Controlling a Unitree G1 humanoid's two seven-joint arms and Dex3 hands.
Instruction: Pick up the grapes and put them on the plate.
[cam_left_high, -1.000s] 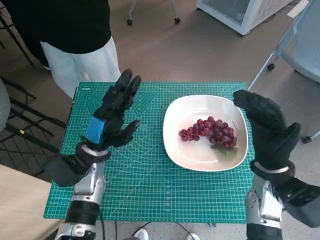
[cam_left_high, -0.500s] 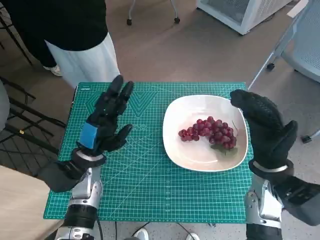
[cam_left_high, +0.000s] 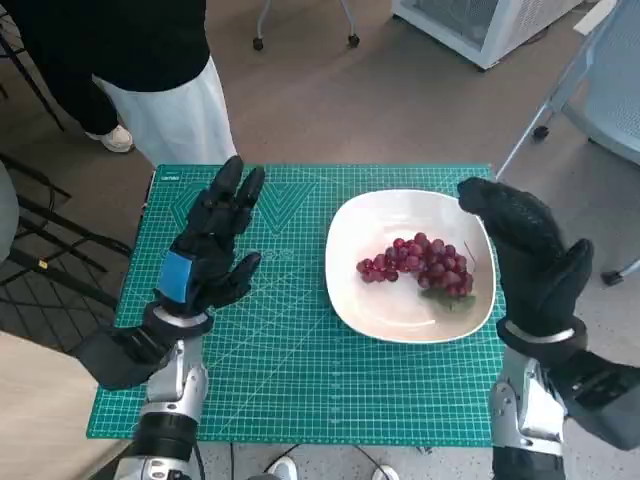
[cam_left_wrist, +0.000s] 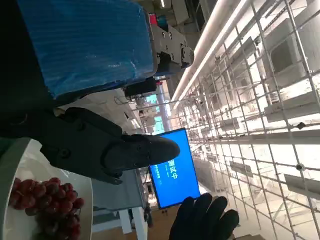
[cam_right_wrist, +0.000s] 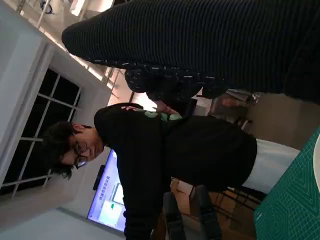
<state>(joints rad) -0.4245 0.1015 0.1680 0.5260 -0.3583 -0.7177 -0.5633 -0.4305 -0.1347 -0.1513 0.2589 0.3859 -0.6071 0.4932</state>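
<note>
The red grapes (cam_left_high: 418, 266) already lie on the white plate (cam_left_high: 372, 308) on the green cutting mat (cam_left_high: 300, 370), so the task looks done. The left hand (cam_left_high: 208, 252) and right hand (cam_left_high: 525, 258) hover empty, the left one's fingers spread.

Bare green mat (cam_left_high: 290, 340) lies open between left robot hand (cam_left_high: 210, 250) and plate (cam_left_high: 345, 300).

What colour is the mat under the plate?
The mat is teal green with a fine pale grid; the head view shows it best, under the white plate.
</note>
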